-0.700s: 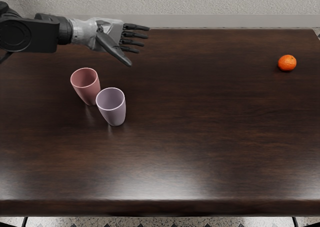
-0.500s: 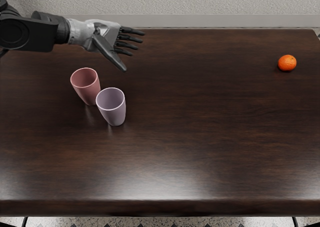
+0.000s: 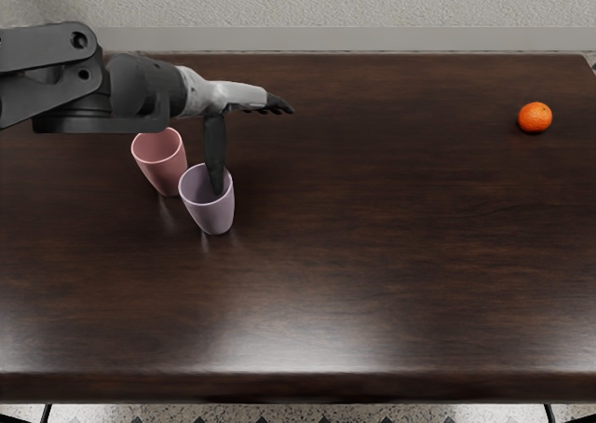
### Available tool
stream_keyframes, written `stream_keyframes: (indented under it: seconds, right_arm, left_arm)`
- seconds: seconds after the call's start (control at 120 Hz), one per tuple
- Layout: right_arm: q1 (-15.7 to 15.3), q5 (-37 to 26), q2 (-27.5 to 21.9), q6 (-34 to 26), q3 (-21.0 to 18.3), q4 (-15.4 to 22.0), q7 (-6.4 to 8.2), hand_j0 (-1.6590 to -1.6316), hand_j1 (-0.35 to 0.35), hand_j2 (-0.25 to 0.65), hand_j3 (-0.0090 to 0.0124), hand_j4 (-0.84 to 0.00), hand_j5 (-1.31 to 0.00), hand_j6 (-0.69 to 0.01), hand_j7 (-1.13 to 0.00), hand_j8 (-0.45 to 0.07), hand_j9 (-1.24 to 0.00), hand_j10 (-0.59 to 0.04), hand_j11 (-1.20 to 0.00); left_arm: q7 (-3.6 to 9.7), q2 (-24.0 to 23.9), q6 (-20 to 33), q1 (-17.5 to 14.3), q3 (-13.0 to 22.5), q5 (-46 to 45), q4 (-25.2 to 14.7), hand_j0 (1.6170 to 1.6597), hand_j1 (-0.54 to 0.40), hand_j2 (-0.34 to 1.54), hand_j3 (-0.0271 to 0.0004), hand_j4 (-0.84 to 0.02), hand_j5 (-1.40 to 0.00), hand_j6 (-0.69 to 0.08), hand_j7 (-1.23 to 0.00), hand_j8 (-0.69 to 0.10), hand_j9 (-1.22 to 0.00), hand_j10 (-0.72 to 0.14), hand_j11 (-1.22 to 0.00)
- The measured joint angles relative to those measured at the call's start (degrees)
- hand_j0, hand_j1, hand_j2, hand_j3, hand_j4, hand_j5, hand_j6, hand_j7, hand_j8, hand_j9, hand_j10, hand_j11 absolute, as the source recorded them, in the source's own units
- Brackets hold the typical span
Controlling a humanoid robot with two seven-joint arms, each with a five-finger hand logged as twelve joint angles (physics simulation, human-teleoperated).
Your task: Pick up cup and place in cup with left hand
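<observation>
My left hand [image 3: 250, 143] reaches in from the left over the two cups, its fingers extended to the right and its thumb pointing down, holding nothing. The thumb overlaps the mouth of the lilac cup [image 3: 209, 214] in the picture; whether it is inside or above the cup I cannot tell. That cup stands upright. Just behind it and to its left, the pink cup [image 3: 161, 167] is upright too, with the forearm passing close to its rim in the view.
An orange [image 3: 535, 117] lies at the far right of the dark wooden table [image 3: 372, 255]. A pale wall [image 3: 372, 4] rises behind the table's back edge.
The left hand has come nearer and turned, so its thumb now points down at the lilac cup. Both cups and the orange have not moved.
</observation>
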Motion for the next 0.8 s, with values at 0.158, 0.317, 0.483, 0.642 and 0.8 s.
stream_keyframes:
  seconds: [0.158, 0.317, 0.483, 0.642, 0.8]
  right_arm:
    - [0.0, 0.0, 0.0, 0.0, 0.0, 0.0, 0.01, -1.6581, -0.349, 0.0, 0.0, 0.0, 0.0, -0.001, 0.0, 0.0, 0.0, 0.0, 0.0]
    - [0.0, 0.01, 0.0, -0.01, 0.0, 0.0, 0.0, -1.6581, -0.349, 0.0, 0.0, 0.0, 0.0, -0.001, 0.0, 0.0, 0.0, 0.0, 0.0]
    - [0.0, 0.01, 0.0, -0.01, 0.0, 0.0, 0.01, -1.6581, -0.349, 0.0, 0.0, 0.0, 0.0, -0.001, 0.0, 0.0, 0.0, 0.0, 0.0]
    - [0.0, 0.01, 0.0, -0.01, 0.0, 0.0, 0.01, -1.6581, -0.349, 0.0, 0.0, 0.0, 0.0, -0.001, 0.0, 0.0, 0.0, 0.0, 0.0]
    - [0.0, 0.01, 0.0, -0.01, 0.0, 0.0, 0.01, -1.6581, -0.349, 0.0, 0.0, 0.0, 0.0, -0.001, 0.0, 0.0, 0.0, 0.0, 0.0]
  left_arm:
    - [-0.21, 3.19, 4.13, -0.89, 4.27, 3.38, -8.02, 1.6581, 0.263, 0.02, 0.0, -0.075, -0.09, -0.075, -0.09, -0.075, -0.09, -0.074, -0.09]
    - [-0.62, 4.05, 9.31, -0.73, 9.41, 6.77, -10.6, 1.6581, 0.236, 0.02, 0.0, -0.097, -0.12, -0.098, -0.12, -0.098, -0.12, -0.097, -0.12]
    - [-0.99, 4.88, 12.4, -0.2, 12.15, 10.1, -10.86, 1.6581, 0.202, 0.03, 0.0, -0.125, -0.16, -0.126, -0.16, -0.126, -0.16, -0.125, -0.16]
    - [-0.99, 4.55, 13.31, 0.59, 12.96, 11.64, -10.89, 1.6581, 0.151, 0.03, 0.0, -0.168, -0.22, -0.169, -0.22, -0.168, -0.22, -0.168, -0.22]
    - [-0.88, 4.54, 13.75, 1.39, 13.28, 12.14, -10.87, 1.6581, 0.096, 0.04, 0.0, -0.214, -0.28, -0.214, -0.28, -0.214, -0.27, -0.213, -0.27]
